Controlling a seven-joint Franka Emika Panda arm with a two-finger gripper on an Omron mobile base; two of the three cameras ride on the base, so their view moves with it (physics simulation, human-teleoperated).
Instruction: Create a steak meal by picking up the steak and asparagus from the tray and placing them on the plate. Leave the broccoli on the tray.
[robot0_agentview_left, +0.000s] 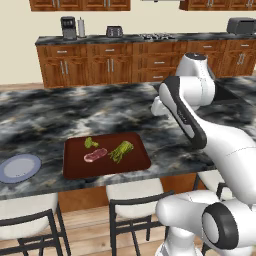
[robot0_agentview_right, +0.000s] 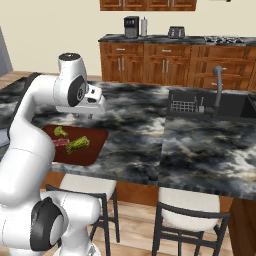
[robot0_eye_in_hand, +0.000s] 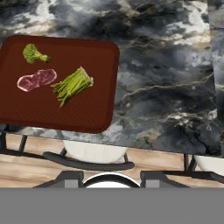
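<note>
The dark red-brown tray (robot0_agentview_left: 107, 170) (robot0_agentview_right: 90, 152) (robot0_eye_in_hand: 87, 118) lies near the front edge of the marble island. On it are the pinkish steak (robot0_agentview_left: 95, 155) (robot0_agentview_right: 61, 142) (robot0_eye_in_hand: 36, 80), the asparagus (robot0_agentview_left: 121, 150) (robot0_agentview_right: 78, 145) (robot0_eye_in_hand: 73, 85) bundle to its right, and the broccoli (robot0_agentview_left: 90, 143) (robot0_agentview_right: 60, 132) (robot0_eye_in_hand: 34, 53) behind the steak. The pale blue-grey plate (robot0_agentview_left: 19, 167) rests on the counter left of the tray. My gripper (robot0_agentview_right: 86, 116) (robot0_eye_in_hand: 114, 179) hangs high above the counter, to the right of the tray, pointing down. Its tips stand apart with nothing between them.
Stools (robot0_agentview_left: 132, 192) (robot0_eye_in_hand: 94, 153) stand along the island's near edge below the tray. A sink with a faucet (robot0_agentview_right: 217, 82) is set in the counter far to the right. Wooden cabinets with a coffee machine (robot0_agentview_left: 68, 27) line the back wall.
</note>
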